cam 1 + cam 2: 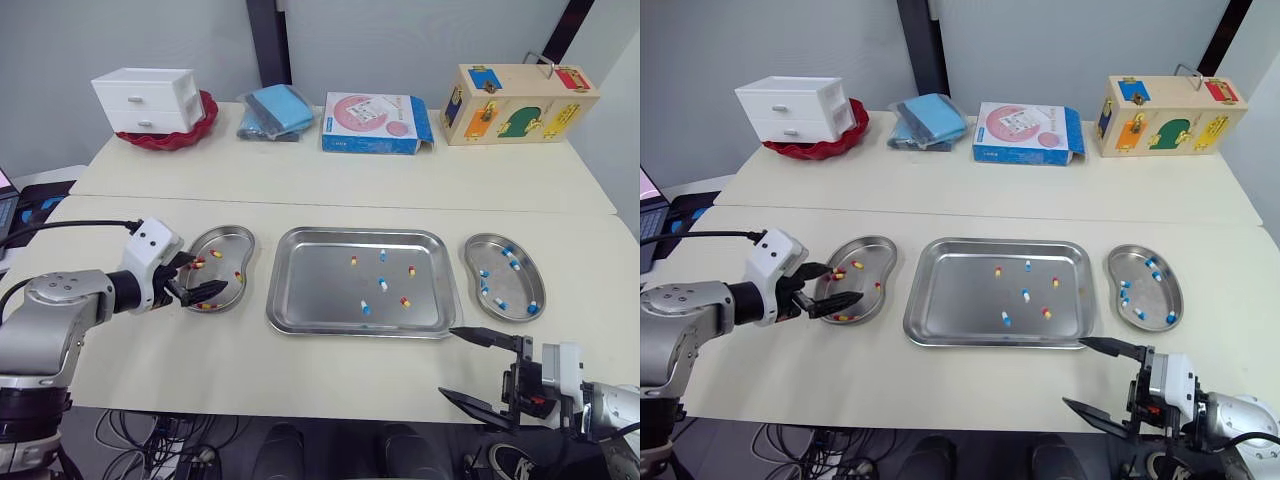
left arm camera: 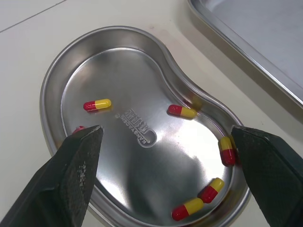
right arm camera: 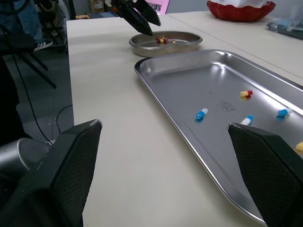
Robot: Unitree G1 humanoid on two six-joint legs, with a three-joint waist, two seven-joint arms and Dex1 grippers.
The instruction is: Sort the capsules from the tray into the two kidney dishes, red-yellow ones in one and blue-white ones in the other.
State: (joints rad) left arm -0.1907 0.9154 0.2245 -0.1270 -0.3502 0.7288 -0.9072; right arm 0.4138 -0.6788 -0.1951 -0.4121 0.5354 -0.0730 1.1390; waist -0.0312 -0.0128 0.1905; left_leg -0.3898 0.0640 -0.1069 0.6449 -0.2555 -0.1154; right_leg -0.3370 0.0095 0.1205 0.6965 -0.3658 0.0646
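Observation:
A steel tray (image 1: pixel 300 320) lies mid-table and holds three red-yellow capsules (image 1: pixel 411 270) and three blue-white capsules (image 1: pixel 382 284). The left kidney dish (image 1: pixel 238 238) holds several red-yellow capsules (image 2: pixel 97 104). My left gripper (image 1: pixel 192 278) hovers open just above that dish, with nothing between its fingers (image 2: pixel 80 165). The right kidney dish (image 1: pixel 530 262) holds several blue-white capsules (image 1: pixel 513 264). My right gripper (image 1: pixel 447 361) stands open and empty at the table's front edge, by the tray's front right corner.
Along the back of the far table stand a white drawer unit (image 1: pixel 150 100) in a red bowl, a blue cloth bundle (image 1: pixel 275 110), a pink and blue box (image 1: pixel 375 122) and a wooden lock box (image 1: pixel 518 102). Bare tabletop runs in front of the tray.

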